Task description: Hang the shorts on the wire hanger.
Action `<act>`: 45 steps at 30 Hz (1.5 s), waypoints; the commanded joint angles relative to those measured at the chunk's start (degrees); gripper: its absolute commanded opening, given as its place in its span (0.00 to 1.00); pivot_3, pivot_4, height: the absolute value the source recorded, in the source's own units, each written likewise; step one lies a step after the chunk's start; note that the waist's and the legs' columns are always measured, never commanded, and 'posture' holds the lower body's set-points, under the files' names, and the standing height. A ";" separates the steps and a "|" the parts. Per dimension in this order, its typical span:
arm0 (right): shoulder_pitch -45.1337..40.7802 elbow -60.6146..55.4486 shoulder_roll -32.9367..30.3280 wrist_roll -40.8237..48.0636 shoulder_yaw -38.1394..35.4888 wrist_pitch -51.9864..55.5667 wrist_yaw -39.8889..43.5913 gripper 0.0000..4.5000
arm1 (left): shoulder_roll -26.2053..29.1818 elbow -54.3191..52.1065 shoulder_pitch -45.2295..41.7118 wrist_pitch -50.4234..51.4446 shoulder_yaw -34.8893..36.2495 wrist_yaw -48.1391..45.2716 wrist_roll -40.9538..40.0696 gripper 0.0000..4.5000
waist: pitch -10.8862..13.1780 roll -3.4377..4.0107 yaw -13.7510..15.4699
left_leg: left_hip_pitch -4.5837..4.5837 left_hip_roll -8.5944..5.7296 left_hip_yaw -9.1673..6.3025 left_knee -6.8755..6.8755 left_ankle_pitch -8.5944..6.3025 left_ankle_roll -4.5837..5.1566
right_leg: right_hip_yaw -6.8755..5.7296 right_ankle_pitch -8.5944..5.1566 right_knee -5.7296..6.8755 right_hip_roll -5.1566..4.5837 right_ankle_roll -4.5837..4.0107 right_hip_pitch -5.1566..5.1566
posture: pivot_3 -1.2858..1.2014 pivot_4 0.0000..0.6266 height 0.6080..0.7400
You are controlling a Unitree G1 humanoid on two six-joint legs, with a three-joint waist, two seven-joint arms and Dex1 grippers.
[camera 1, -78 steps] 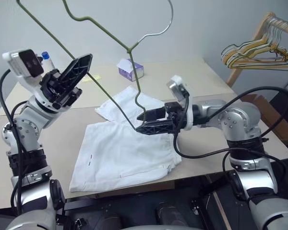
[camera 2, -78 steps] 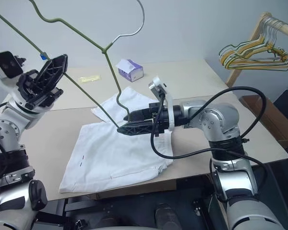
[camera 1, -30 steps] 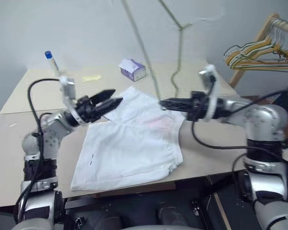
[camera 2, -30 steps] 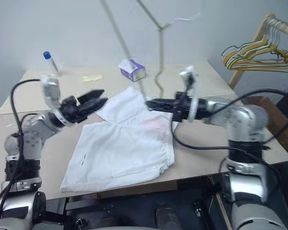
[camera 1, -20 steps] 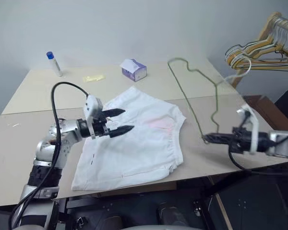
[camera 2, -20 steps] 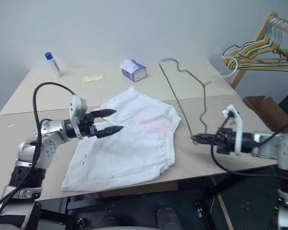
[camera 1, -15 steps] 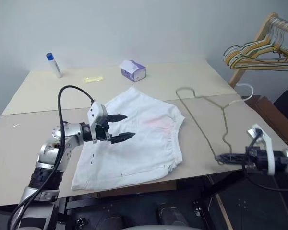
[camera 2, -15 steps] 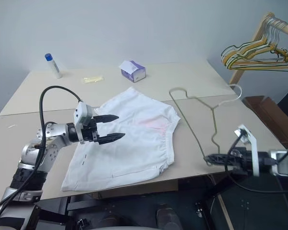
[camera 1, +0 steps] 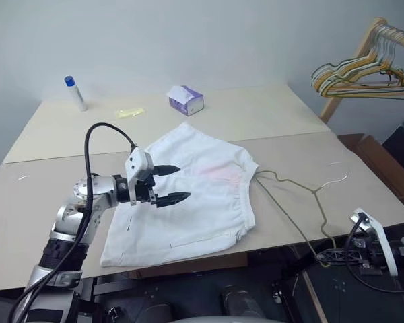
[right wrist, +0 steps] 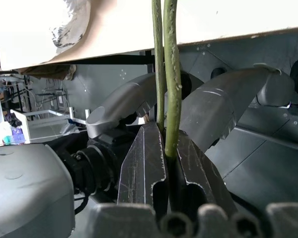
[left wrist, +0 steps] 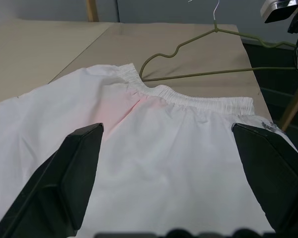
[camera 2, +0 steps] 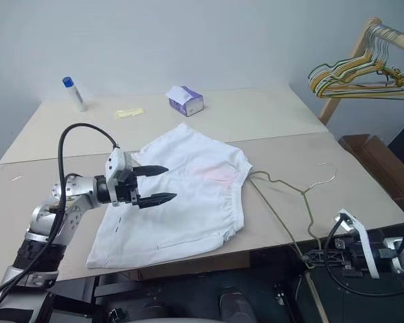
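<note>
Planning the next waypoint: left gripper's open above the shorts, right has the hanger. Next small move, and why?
Probably move the right gripper left to slide the hanger's end into the waistband of the shorts: they lie flat, ungripped, while the right gripper already pinches the wire hanger.

Left gripper (camera 1: pixel 174 183) with jaws spread wide over the shorts (camera 1: pixel 188 202), flat cloth between and ahead of them, wire hanger (camera 1: pixel 293 202) lying beyond the waistband, bare bench (camera 1: pixel 269 118) past it, right gripper (camera 1: pixel 323 256) off the bench edge, jaws clamped on the hanger's wire.
</note>
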 commanded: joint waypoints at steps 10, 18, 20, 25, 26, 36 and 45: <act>-1.84 -0.95 1.21 -0.14 0.32 -2.76 3.82 0.00 | 0.24 -2.15 -0.19 -0.87 0.36 0.64 0.87 0.99 | -0.01 0.01 0.00 | 0.27 -0.01 0.05 0.00 0.00 0.00 | 0.06 0.01 0.01 0.00 0.02 0.06 | 0.48 0.00 1.00; -4.57 -1.00 2.56 -2.77 4.06 -4.15 3.39 0.00 | -0.25 -2.79 0.41 -0.73 0.45 1.70 1.27 0.99 | -0.01 0.01 0.08 | 0.28 -0.01 0.06 -0.01 0.00 0.00 | 0.08 0.01 0.00 0.00 0.03 0.05 | 0.48 0.00 1.00; -5.35 -0.29 2.55 -4.22 5.81 -5.10 3.48 0.00 | 0.02 -2.94 0.81 -1.05 0.22 1.87 1.98 0.99 | -0.01 0.01 0.06 | 0.29 -0.01 0.07 -0.01 0.00 0.00 | 0.09 0.01 0.01 0.00 0.02 0.05 | 0.48 0.00 1.00; -8.70 3.76 3.06 -7.02 9.24 -6.37 4.35 0.00 | -0.25 -3.15 1.41 -1.19 0.36 2.59 2.54 0.99 | -0.01 0.01 0.19 | 0.31 -0.02 0.09 -0.01 0.00 0.00 | 0.10 0.01 0.02 0.00 0.02 0.06 | 0.49 0.00 1.00; -9.80 4.68 3.02 -7.45 9.95 -6.63 5.11 0.00 | -0.33 -3.23 1.48 -1.20 0.37 2.76 2.60 0.99 | -0.01 0.01 0.20 | 0.32 -0.01 0.09 -0.01 0.00 0.00 | 0.10 0.02 0.02 -0.01 0.02 0.07 | 0.49 0.00 1.00; -24.91 14.28 5.94 -11.38 19.90 -4.58 13.61 0.00 | -0.96 -2.92 1.96 -2.17 0.11 3.74 3.58 0.99 | -0.01 0.01 -0.02 | 0.43 0.00 0.14 -0.01 0.00 0.00 | 0.13 0.05 0.02 0.00 0.02 0.13 | 0.49 0.00 1.00; -37.74 32.17 13.98 -19.99 25.27 -8.09 14.46 0.00 | -0.58 -4.51 4.16 -2.10 0.94 4.83 3.99 0.99 | -0.01 0.02 0.59 | 0.38 -0.02 0.13 0.00 0.00 0.00 | 0.11 0.33 0.00 -0.01 -0.43 0.10 | 0.50 0.00 1.00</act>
